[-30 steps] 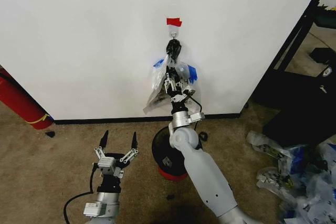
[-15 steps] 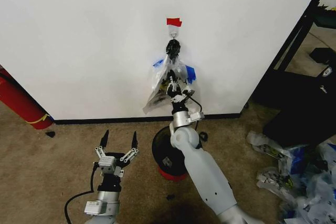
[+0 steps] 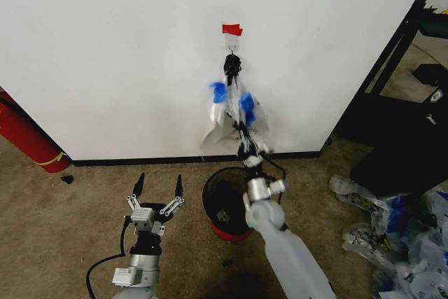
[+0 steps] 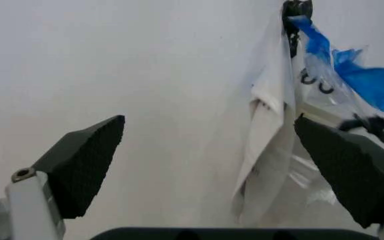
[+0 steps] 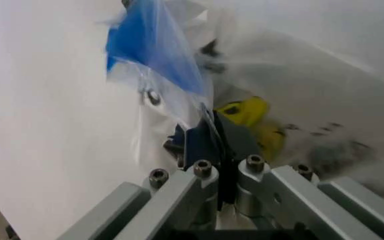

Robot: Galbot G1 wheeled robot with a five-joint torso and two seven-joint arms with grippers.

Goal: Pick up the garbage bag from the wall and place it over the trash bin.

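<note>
Your right gripper (image 3: pixel 243 133) is pulling down and away from the wall (image 3: pixel 105 47), well below the small metal hook (image 3: pixel 231 48), and its fingers (image 5: pixel 209 142) are pressed together on a fold of the garbage bag (image 3: pixel 231 106). In the right wrist view the two black pads meet with thin film pinched between them, so the hold looks firm. The bag hangs from the hook by its knotted top, directly under the red tape strip (image 3: pixel 232 29), because that is its storage spot; the tape marks the hook for you. The bag's blue printed patches sit a little below the hook, and its clear lower part drapes down toward the black baseboard (image 3: pixel 140 161). A yellow print shows through the plastic near your pads, which suggests more than one layer or bag hangs there, so check that you have the right film.

The trash bin (image 3: pixel 225 201) stands on the carpet straight below the hook, close to the wall, which keeps the carry short once the bag is freed. My judgement is that the bag is gripped but not yet off the hook.

Your left gripper (image 3: pixel 155 188) waits low and to the left of the hook, but well above the floor, its fingers spread wide apart and holding nothing, probably ready to help open the bag.
</note>
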